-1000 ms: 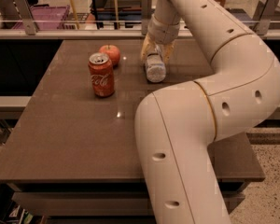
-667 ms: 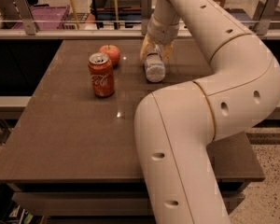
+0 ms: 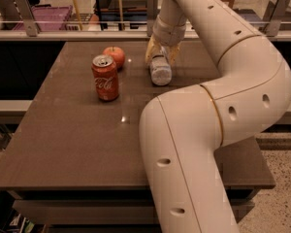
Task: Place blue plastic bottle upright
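The big cream arm point(image 3: 223, 106) sweeps up from the lower foreground, bends at the right and reaches across to the far side of the brown worktop point(image 3: 63, 144). The hand point(image 3: 161, 58) is down low there, wrist pointing straight at the surface.

The blue plastic bottle point(image 3: 160, 72) is lying on its side on the worktop, not upright. One round end faces the camera and its far end is tucked up under the hand. The yellowish fingers point(image 3: 150, 52) sit on either side of that far end, closed in narrow against the bottle's sides, so the hand is holding the bottle while the bottle's body rests on the surface.

Over on the left of the view stands a red Coca-Cola can point(image 3: 105, 77), upright, silver top showing, a clear gap between it and the bottle. Just behind the can sits a red apple point(image 3: 115, 56), close to it. I can't tell whether the two touch. The apple sits to the left of the hand, with a gap between them.

Beyond the worktop's far edge there's a metal rail point(image 3: 87, 23), and behind it a purple crate point(image 3: 46, 16).
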`<state>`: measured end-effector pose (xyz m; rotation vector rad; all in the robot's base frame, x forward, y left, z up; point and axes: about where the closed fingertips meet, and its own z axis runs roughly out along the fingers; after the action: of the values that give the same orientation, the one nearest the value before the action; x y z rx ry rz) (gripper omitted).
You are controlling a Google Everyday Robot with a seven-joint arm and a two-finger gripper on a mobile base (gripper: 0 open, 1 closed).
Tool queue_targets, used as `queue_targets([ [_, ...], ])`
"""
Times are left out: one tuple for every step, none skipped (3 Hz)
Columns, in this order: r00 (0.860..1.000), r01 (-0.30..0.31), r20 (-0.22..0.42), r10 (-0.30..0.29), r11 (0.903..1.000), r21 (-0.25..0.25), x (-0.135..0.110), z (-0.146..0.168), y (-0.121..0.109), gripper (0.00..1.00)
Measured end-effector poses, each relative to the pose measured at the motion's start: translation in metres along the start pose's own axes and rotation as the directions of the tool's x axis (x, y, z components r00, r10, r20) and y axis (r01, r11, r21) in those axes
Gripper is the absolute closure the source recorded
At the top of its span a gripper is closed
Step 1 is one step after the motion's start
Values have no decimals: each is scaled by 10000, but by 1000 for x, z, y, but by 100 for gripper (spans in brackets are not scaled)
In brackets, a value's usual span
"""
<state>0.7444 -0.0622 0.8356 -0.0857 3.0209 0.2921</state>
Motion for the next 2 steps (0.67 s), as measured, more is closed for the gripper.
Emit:
queue_targets([
  [9976,-178,656,199,9993,-316,-1,-15,-15,100],
  [9827,-247,1808,404,9958,-885,15,-40,-42,100],
])
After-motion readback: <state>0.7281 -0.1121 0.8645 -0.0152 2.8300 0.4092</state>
